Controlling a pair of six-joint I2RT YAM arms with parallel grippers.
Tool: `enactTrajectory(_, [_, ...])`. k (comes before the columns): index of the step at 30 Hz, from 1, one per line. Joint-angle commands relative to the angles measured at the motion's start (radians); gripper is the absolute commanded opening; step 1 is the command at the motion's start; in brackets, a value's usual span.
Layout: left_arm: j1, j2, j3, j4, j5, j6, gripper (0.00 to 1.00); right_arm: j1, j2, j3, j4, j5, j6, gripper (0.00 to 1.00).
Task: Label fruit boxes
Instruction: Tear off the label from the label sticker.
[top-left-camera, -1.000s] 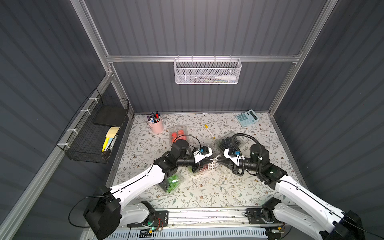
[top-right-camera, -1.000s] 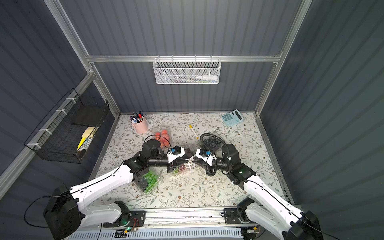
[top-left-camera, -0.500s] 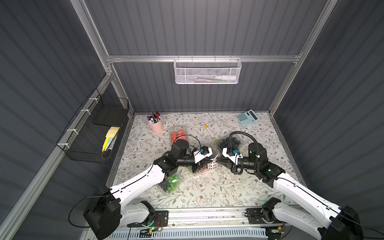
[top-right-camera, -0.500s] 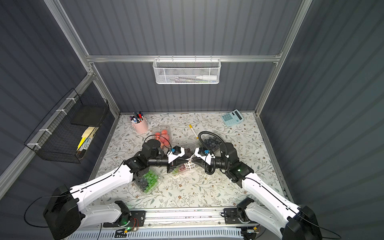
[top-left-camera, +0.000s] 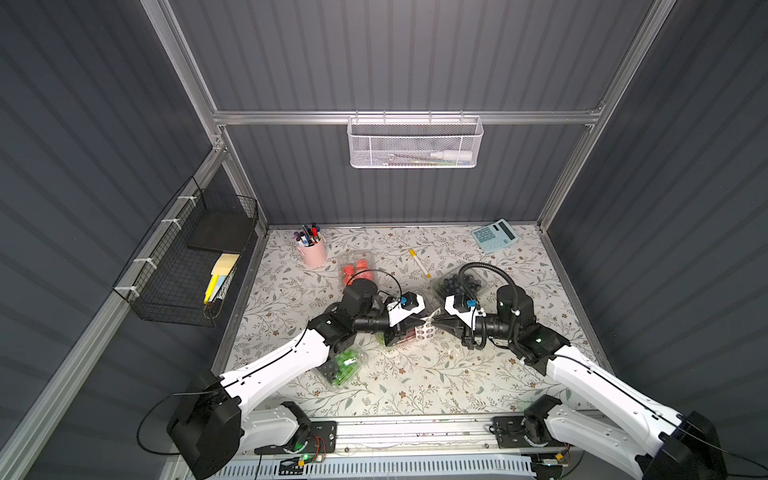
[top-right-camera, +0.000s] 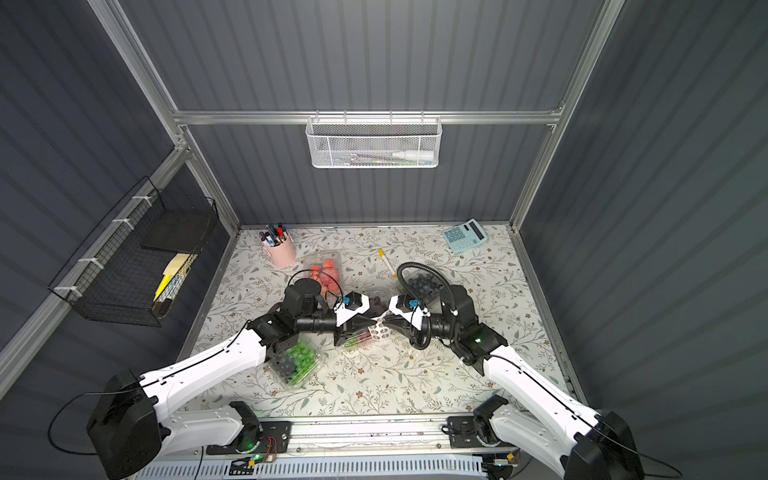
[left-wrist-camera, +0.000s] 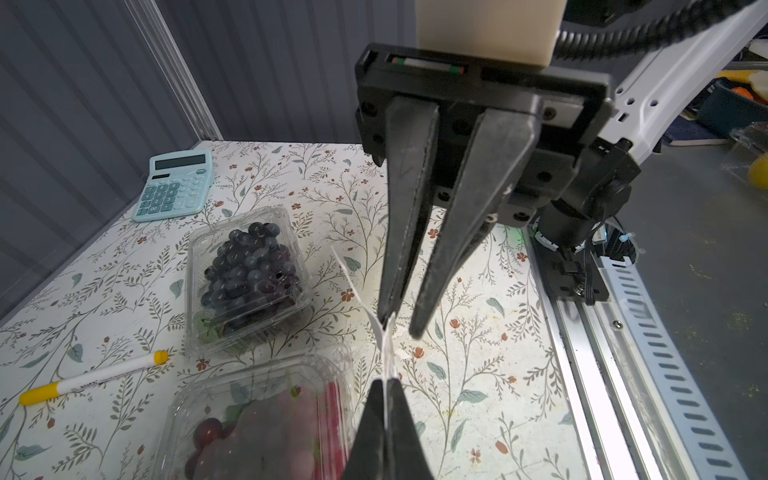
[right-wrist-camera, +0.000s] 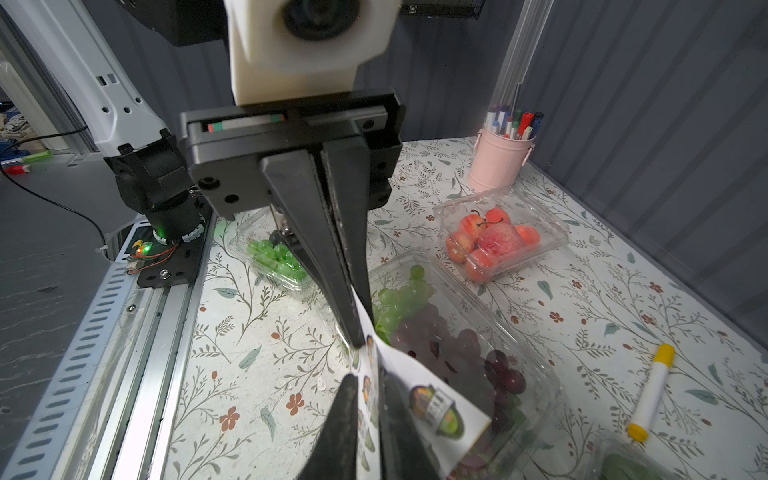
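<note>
Where the two arms meet, a little below the middle of both top views, the left jaws are fully closed on one edge of the white sticker sheet (top-left-camera: 424, 331) and hold it in the air. The right jaws come from the opposite side. Their tips stand a narrow gap apart with the other edge of the sheet between them, and in the left wrist view one tip is at the paper while the second is clear of it. Directly under the sheet lies the box of green and red grapes (right-wrist-camera: 457, 332). The box of round red-orange fruit is above it and slightly left in the frame, near the pink pen cup (top-left-camera: 312, 251). The blueberry box (top-left-camera: 459, 284) sits to the upper right of the sheet. The box of green and black grapes (top-left-camera: 343, 368) is at the lower left, partly hidden under the left arm (top-left-camera: 286, 365). All four boxes rest on the floral surface (top-left-camera: 415, 386). A yellow-capped marker (top-left-camera: 419, 262) lies between the red-orange fruit and blueberry boxes.
</note>
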Motion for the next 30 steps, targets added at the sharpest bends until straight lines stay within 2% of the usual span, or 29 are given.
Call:
enactTrajectory(1, [0.0, 0.004, 0.013, 0.012, 0.009, -0.01, 0.0, 0.003, 0.007, 0.023, 0.015, -0.013, 0.005, 0.11])
enactTrajectory(8, [-0.001, 0.007, 0.012, 0.013, 0.01, -0.015, 0.01, 0.004, 0.009, 0.024, 0.017, -0.019, -0.001, 0.0])
enactTrajectory(13, [-0.001, 0.014, 0.006, 0.021, 0.006, -0.023, 0.17, 0.004, -0.01, 0.008, 0.046, 0.001, 0.02, 0.0])
enactTrajectory(19, [0.0, 0.014, -0.004, 0.039, 0.003, -0.036, 0.28, 0.004, -0.034, -0.002, 0.063, 0.019, 0.032, 0.0])
enactTrajectory(24, [-0.001, 0.015, -0.013, 0.062, 0.01, -0.053, 0.26, 0.003, -0.039, -0.006, 0.071, 0.02, 0.038, 0.0])
enactTrajectory(28, [-0.001, 0.021, -0.014, 0.083, 0.026, -0.07, 0.13, 0.003, -0.038, -0.008, 0.077, 0.019, 0.043, 0.0])
enactTrajectory(30, [0.0, 0.026, -0.015, 0.094, 0.032, -0.079, 0.12, 0.004, -0.037, -0.008, 0.08, 0.02, 0.043, 0.0])
